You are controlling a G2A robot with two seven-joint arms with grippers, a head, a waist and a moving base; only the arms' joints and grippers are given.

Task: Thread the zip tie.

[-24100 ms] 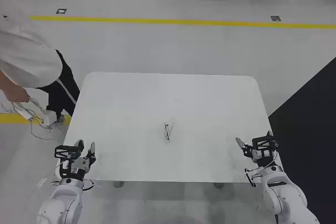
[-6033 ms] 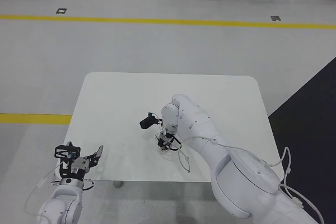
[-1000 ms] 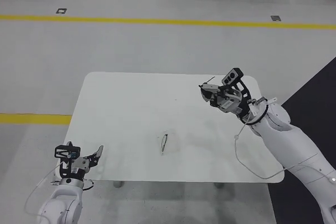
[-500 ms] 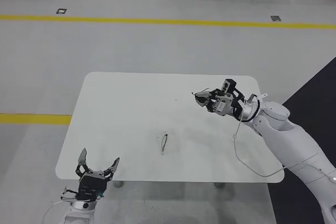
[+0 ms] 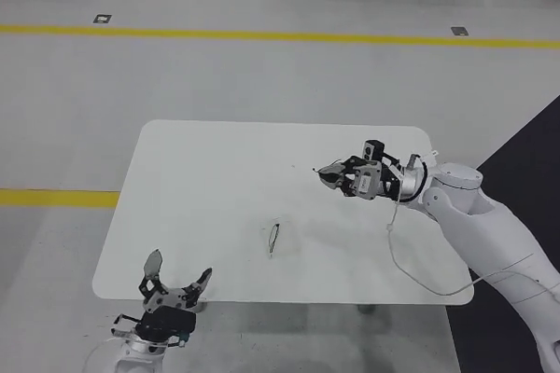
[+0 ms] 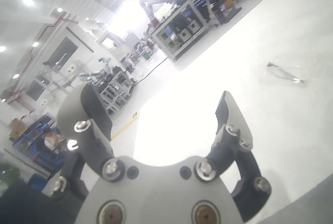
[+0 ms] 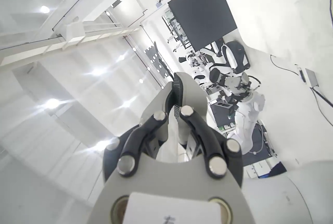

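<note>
Found a broad white table [image 5: 215, 168], with the right arm [image 5: 457, 191] stretched out above its right half. Saw the right claw [image 5: 327, 172] at the end of that arm, held up off the surface, fingers [image 7: 187, 94] pressed shut on a likely zip tie [image 5: 315, 170], only a thin dark tip poking out past the pads. Spotted the left claw [image 5: 178, 266] low at the near edge of the table, toward the left corner, spread wide with nothing between its fingers. Made out a second zip tie [image 5: 274, 238] lying flat near the middle of the table, well apart from both claws. Judged both ties very light, thin and springy: stiff enough lengthwise to push through a slot, yet quick to bend or twist away sideways, and smooth enough to slip from a loose pinch. Reckoned the best hold close behind the tail tip for aiming, with the other claw pinching just beside the head to steady the slot. Could not tell head from tail in the right claw's grip.
</note>
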